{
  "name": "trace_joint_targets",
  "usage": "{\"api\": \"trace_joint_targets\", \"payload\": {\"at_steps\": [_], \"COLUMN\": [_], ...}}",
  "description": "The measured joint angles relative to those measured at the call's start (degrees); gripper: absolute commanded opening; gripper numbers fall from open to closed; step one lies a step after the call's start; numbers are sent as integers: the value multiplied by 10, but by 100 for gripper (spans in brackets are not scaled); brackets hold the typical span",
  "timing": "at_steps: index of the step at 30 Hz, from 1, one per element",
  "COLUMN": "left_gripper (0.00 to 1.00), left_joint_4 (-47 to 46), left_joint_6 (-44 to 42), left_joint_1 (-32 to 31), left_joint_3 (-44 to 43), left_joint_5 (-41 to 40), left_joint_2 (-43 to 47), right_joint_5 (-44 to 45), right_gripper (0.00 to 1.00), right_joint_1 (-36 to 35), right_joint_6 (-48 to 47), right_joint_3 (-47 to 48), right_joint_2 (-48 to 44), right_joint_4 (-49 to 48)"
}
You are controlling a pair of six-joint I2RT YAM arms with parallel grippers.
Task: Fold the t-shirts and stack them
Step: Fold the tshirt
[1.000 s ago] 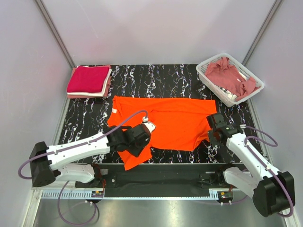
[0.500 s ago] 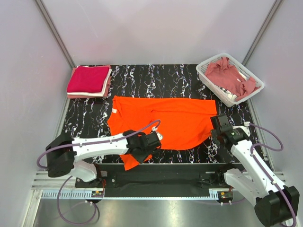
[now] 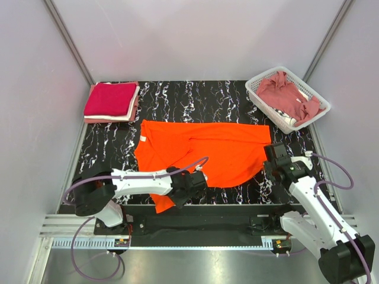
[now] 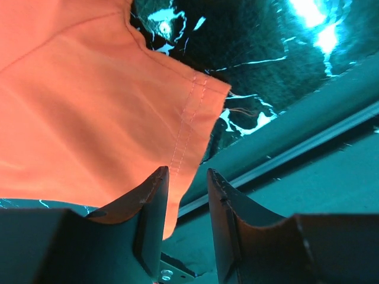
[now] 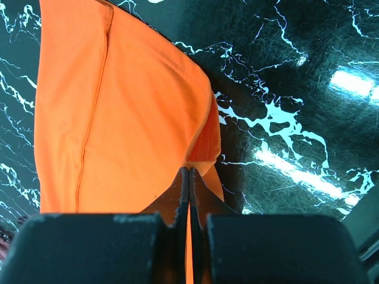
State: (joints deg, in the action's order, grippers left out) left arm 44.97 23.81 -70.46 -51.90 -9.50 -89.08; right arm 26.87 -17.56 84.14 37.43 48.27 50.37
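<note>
While the orange t-shirt [image 3: 213, 151] lies spread across the middle of the black marbled table [image 3: 207, 97], a flap of it reaches over the near edge at 7 o'clock. The left gripper [image 3: 195, 180] sits at the shirt's near hem around 6 o'clock. Its fingers are slightly parted, and the stitched hem edge lies at the gap between them. At 4 o'clock the right gripper [image 3: 271, 158] has its fingers pressed together, pinching the shirt's hemmed corner. A folded crimson t-shirt [image 3: 111, 99] tops a stack at 10 o'clock. A dusty-rose t-shirt [image 3: 284, 94] lies crumpled in the white lattice basket [image 3: 258, 89] at 2 o'clock.
</note>
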Motion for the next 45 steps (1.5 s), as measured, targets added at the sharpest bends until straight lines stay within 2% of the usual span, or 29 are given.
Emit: {"api": "trace_joint_targets", "payload": {"at_steps": [6,9,10,15,22,28,36,45], "left_gripper": [33,24,13,0,0,0,0,0], "left_joint_4": [-5,-8,-9,-10,9,41,62,83], "left_joint_6": [0,2,3,3,2,-9,-54,-113], "left_joint_1": [0,0,0,-2,-2,7,72,149], "left_joint_3": [14,15,15,15,12,-18,-52,-94], "left_joint_5": [-3,-3,-2,-5,-17,-43,-62,-73], "left_joint_2": [-14,-15,-15,-14,6,20,26,26], "right_joint_5": [-1,-1,-1,-5,-6,6,21,22], "right_gripper": [0,0,0,0,0,0,0,0], "right_joint_1": [0,0,0,0,0,0,0,4], "right_joint_6": [-4,-4,-4,-4,-6,-47,-192,-298], "right_joint_3": [-7,-9,-10,-11,-16,-18,-5,35], "right_joint_2": [-24,-33,-34,-33,-38,-31,23,122], "right_joint_4": [0,0,0,-1,-1,-2,-47,-89]}}
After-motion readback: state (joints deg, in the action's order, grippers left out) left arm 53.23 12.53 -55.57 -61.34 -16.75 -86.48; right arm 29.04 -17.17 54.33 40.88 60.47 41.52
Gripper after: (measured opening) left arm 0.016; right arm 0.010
